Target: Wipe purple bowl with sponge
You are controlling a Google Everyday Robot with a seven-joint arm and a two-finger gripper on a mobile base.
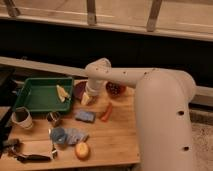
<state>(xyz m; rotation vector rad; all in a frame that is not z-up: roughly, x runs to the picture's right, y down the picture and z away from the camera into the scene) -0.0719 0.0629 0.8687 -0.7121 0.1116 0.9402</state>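
Observation:
The purple bowl [78, 89] sits on the wooden table just right of the green tray, partly hidden by my arm. My gripper [87, 98] hangs over the bowl's near right edge, pointing down, open, with nothing in it. The sponge [85, 116], a small blue-grey rectangle, lies flat on the table just in front of the gripper, apart from it.
A dark red-brown bowl [116, 89] stands right of the gripper, and a red-orange vegetable [106, 111] lies beside the sponge. The green tray [35, 97] holds a yellow piece. In front are a cup [21, 117], a can [53, 118], a light-blue cloth [67, 136] and an orange fruit [82, 150].

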